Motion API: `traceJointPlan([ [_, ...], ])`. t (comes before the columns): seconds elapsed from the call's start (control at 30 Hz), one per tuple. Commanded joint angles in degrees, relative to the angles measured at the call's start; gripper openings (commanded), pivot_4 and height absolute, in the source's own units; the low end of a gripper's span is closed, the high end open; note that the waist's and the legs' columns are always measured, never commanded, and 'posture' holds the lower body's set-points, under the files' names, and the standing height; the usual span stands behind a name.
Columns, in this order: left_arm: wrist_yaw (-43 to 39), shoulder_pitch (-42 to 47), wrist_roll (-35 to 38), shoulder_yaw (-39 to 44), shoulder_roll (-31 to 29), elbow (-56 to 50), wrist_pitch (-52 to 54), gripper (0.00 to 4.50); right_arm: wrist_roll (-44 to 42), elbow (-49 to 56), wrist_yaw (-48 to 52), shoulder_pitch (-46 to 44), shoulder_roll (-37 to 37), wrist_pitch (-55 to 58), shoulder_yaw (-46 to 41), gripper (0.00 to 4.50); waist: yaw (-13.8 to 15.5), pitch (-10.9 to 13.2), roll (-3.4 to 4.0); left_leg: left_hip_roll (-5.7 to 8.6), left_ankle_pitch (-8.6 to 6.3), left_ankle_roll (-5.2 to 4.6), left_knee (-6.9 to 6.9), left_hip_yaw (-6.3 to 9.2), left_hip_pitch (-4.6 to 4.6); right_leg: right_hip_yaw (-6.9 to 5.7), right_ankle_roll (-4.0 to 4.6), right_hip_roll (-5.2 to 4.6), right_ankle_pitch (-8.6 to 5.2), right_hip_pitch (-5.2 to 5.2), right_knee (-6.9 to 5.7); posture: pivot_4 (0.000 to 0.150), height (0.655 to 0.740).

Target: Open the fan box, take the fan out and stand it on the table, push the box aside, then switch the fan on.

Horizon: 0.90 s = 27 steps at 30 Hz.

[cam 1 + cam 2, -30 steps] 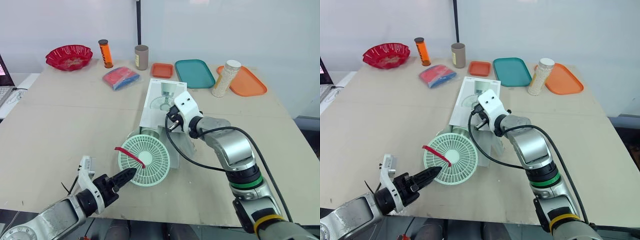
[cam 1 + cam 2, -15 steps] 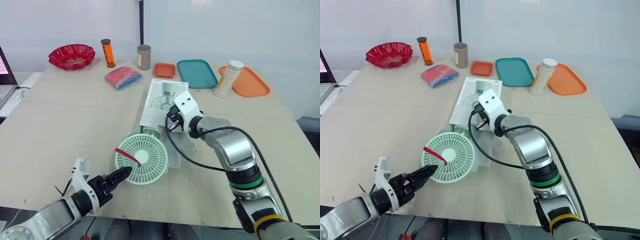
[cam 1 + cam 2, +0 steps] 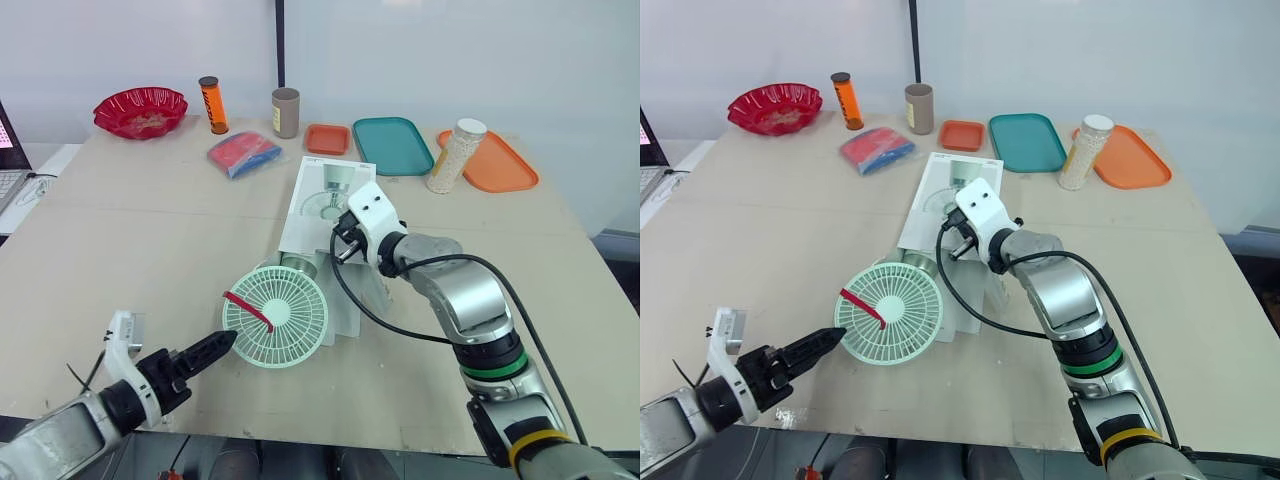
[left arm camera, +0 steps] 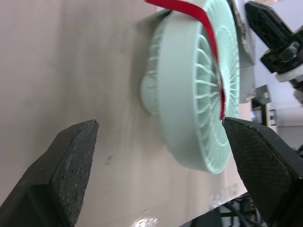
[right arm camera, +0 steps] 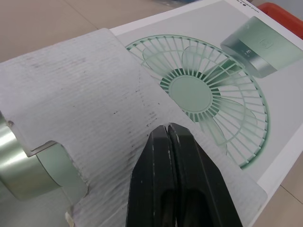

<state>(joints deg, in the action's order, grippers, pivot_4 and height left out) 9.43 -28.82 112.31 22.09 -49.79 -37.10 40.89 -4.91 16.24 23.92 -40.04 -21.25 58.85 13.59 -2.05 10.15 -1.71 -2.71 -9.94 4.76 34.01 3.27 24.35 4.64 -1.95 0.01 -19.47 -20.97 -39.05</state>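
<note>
Mint-green round plastic fan (image 3: 275, 316), lying at the mouth of the white cardboard box (image 3: 325, 195) on the beige table (image 3: 130, 240), is shown just ahead of the nearer left gripper (image 3: 222, 340), whose fingers are spread wide, while the right gripper (image 5: 166, 135) is pressed closed against the box's flap (image 5: 85, 94).

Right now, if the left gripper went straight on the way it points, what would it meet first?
The pale green round fan with the red strap. The left gripper, open, points at its rim, and its wrist view has the fan head straight ahead, though the gap is hard to judge.
</note>
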Motion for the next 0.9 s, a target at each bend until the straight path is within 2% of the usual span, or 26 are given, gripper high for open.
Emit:
traceJointPlan([
  [0.03,-7.22,0.77,-6.43,5.20,-5.18,4.65,4.44,4.46,0.06,3.58,1.38,0.45,-2.59,-0.77,-0.15,0.00,0.02,0.15,0.02,-0.01,0.00,0.00,0.00,0.03,0.02,-0.03,0.00,0.04,-0.01,-0.05,-0.01,0.150,0.7400],
  [0.13,-19.12,2.93,-22.18,4.58,-9.35,7.50,4.56,4.46,-1.95,6.44,2.75,0.21,-3.27,-0.06,-2.55,0.00,0.03,0.22,0.08,0.05,0.01,0.02,-0.01,0.00,0.19,-0.02,0.02,0.01,0.01,-0.27,-0.01,0.150,0.7400],
  [0.23,-28.03,5.92,-34.28,1.75,-10.72,11.21,2.40,4.46,-3.49,8.30,3.73,-0.51,-3.70,1.10,-4.17,0.00,-0.06,0.23,0.09,0.02,0.04,0.06,-0.01,-0.05,0.55,-0.01,0.22,0.04,0.19,-0.44,-0.03,0.150,0.7400],
  [0.43,-39.19,11.75,-52.23,-3.77,-9.87,12.38,-3.27,4.46,-6.64,10.93,5.31,-2.40,-5.38,3.83,-7.01,0.00,-0.39,0.28,0.12,-0.05,0.06,0.08,-0.01,-0.05,0.71,-0.06,0.26,0.05,0.23,-0.60,-0.04,0.150,0.7400],
  [0.6,-47.83,13.97,-67.41,-9.36,-8.78,13.20,-12.45,4.46,-13.64,14.67,9.15,-4.01,-8.07,9.57,-13.42,0.00,-0.48,0.28,0.13,-0.05,0.06,0.07,-0.01,-0.05,0.73,-0.06,0.25,0.05,0.24,-0.59,-0.04,0.150,0.7400],
  [0.63,-49.37,14.75,-70.14,-10.41,-8.59,14.17,-14.29,4.50,-17.17,16.02,11.48,-4.00,-8.83,11.38,-15.98,0.57,-0.48,0.28,0.12,-0.04,0.06,0.07,-0.01,-0.05,0.73,-0.05,0.25,0.04,0.24,-0.59,-0.04,0.150,0.7400],
  [0.67,-50.35,15.35,-71.73,-10.88,-8.28,14.90,-15.21,4.50,-19.61,16.89,13.01,-3.98,-9.27,12.60,-17.67,0.76,-0.48,0.28,0.13,-0.05,0.06,0.07,-0.01,-0.05,0.73,-0.06,0.25,0.04,0.25,-0.59,-0.05,0.150,0.7400],
  [0.77,-53.88,16.89,-76.32,-11.81,-7.49,17.31,-18.39,4.50,-26.69,19.11,16.42,-4.02,-11.00,16.95,-21.88,2.17,-0.51,0.31,0.17,-0.07,0.06,0.03,-0.01,-0.03,0.72,-0.08,0.27,0.06,0.26,-0.57,-0.09,0.150,0.7400],
  [0.8,-54.62,17.51,-77.16,-11.93,-7.16,18.07,-18.80,4.50,-29.41,19.93,18.10,-3.86,-11.94,17.77,-23.29,2.43,-0.62,0.31,0.17,-0.09,0.06,0.03,0.00,-0.03,0.72,-0.09,0.28,0.07,0.27,-0.58,-0.09,0.150,0.7400],
  [0.87,-57.06,18.96,-80.75,-12.80,-7.01,20.42,-22.31,4.50,-34.17,21.34,21.68,-3.23,-15.07,19.00,-25.20,3.29,-0.59,0.32,0.19,-0.09,0.08,-0.01,0.02,-0.06,0.72,-0.08,0.27,0.07,0.27,-0.58,-0.11,0.150,0.7400],
  [0.9,-58.01,19.53,-82.27,-13.14,-6.90,21.35,-23.78,4.50,-36.00,21.74,22.83,-2.97,-16.29,19.20,-25.78,3.85,-0.57,0.32,0.19,-0.08,0.07,-0.02,0.03,-0.05,0.72,-0.09,0.26,0.07,0.27,-0.56,-0.11,0.150,0.7400],
])
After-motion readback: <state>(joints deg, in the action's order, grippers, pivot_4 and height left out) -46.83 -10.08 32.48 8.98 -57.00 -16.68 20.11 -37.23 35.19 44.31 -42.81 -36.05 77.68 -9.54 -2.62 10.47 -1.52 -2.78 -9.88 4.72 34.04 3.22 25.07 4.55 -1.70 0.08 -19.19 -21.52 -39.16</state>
